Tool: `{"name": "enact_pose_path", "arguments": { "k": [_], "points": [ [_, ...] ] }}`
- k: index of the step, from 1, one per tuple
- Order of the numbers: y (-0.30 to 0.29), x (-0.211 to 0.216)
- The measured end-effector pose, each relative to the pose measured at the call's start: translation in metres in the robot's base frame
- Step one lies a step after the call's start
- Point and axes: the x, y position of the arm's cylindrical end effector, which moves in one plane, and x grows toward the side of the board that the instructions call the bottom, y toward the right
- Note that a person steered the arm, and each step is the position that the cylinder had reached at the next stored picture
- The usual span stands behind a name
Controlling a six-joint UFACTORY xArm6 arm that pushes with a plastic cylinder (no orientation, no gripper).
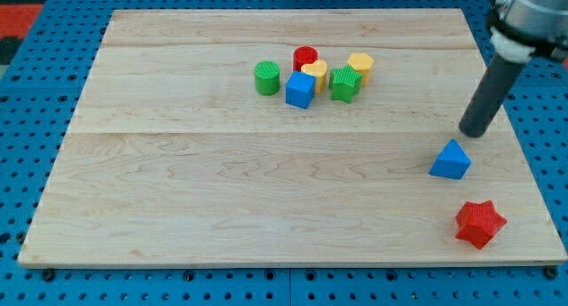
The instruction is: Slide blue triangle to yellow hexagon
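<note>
The dark rod comes down from the view's top right, and my tip (473,131) sits just above the blue triangular block (451,160), close to it, near the right edge of the pale wooden board (177,200). There is no gripper here, just the bare rod holding nothing. The yellow hexagonal block (360,65) is well apart, up in a cluster with a green star (344,83), yellow heart (314,73), red cylinder (305,57), blue cube (301,90) and green cylinder (266,77). A red star (480,223) lies below the triangle.
</note>
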Motion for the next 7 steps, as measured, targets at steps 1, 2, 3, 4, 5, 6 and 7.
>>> {"name": "enact_pose_path", "arguments": {
  "k": [1,2,3,4,5,6,7],
  "points": [
    [0.029,0.057],
    [-0.011,0.057],
    [-0.031,0.037],
    [-0.053,0.028],
    [-0.074,0.000],
    [-0.071,-0.030],
    [-0.030,-0.031]
  ]
}}
